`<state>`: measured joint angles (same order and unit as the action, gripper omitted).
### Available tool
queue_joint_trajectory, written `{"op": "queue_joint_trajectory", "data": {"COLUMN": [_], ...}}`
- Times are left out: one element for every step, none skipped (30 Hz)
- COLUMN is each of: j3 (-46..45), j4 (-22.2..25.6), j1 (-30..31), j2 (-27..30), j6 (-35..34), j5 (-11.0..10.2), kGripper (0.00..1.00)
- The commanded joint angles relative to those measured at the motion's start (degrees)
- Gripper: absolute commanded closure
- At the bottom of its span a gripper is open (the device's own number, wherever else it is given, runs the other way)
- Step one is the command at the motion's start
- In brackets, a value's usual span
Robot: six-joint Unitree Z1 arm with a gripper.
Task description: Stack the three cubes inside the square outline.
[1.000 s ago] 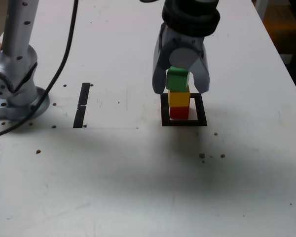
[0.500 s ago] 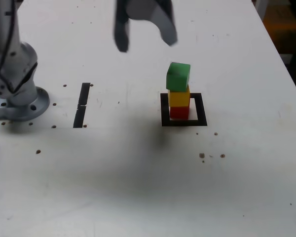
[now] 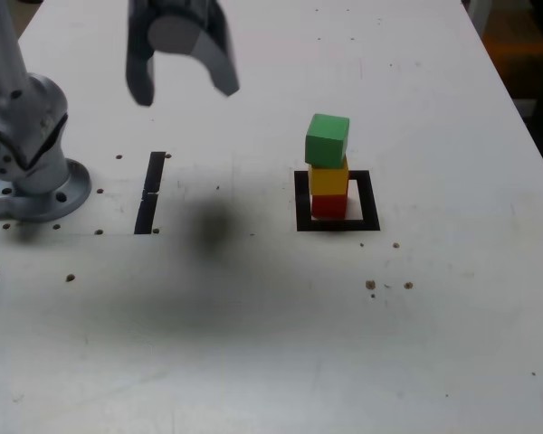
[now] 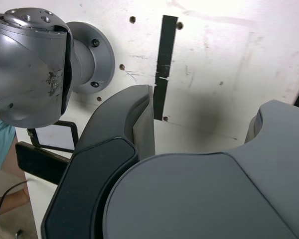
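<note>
On my exterior view, taking 12 o'clock as the far end of the table [image 3: 434, 298], I have the gripper [image 3: 185, 98] up at 10 o'clock from the stack, well apart from it. Its jaws stand apart, with nothing between them.

The three cubes make one column inside the square outline [image 3: 303, 203]: red cube [image 3: 328, 207] at the base, yellow cube [image 3: 328, 182] on it, green cube [image 3: 327, 140] on top. The green one looks turned a little against the yellow. White surface shows at the red cube's 3 o'clock side, within the black border.

From the stack, the straight black strip [image 3: 149, 194] lies towards 9 o'clock, and the arm's round base flange [image 3: 50, 203] is farther out that way. A soft shadow falls at 6 o'clock from the gripper.

My wrist view also catches a person's forearm [image 4: 12, 201] beyond the table edge.
</note>
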<state>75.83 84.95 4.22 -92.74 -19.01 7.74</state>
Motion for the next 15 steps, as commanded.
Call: {"op": "queue_joint_trajectory", "data": {"j3": [-3.85, -6.38, -8.68, -10.58, -12.12, -13.07, -13.87, -14.56, -15.20, -15.77, -16.52, -17.07, -17.44, -18.21, -18.82], "j4": [-3.16, -5.46, -7.77, -9.78, -11.38, -12.33, -13.14, -13.87, -14.58, -15.27, -16.25, -17.01, -17.53, -18.65, -19.59], "j1": [-0.09, -0.09, -0.09, -0.09, -0.09, -0.09, -0.09, -0.09, -0.09, -0.09, -0.09, -0.09, -0.09, -0.09, -0.09], "j2": [0.65, 0.75, 0.83, 0.91, 0.98, 1.00, 0.99, 0.93, 0.82, 0.68, 0.42, 0.21, 0.07, -0.21, -0.40], "j6": [-0.51, -0.69, -0.76, -0.77, -0.77, -0.77, -0.76, -0.74, -0.71, -0.66, -0.57, -0.47, -0.37, -0.12, 0.13], "j5": [0.72, 1.21, 1.63, 1.99, 2.33, 2.57, 2.80, 3.04, 3.27, 3.47, 3.71, 3.91, 4.05, 4.32, 4.47], "kGripper": [0.22, 0.22, 0.22, 0.21, 0.21, 0.20, 0.20, 0.20, 0.20, 0.20, 0.20, 0.20, 0.20, 0.20, 0.19]}}
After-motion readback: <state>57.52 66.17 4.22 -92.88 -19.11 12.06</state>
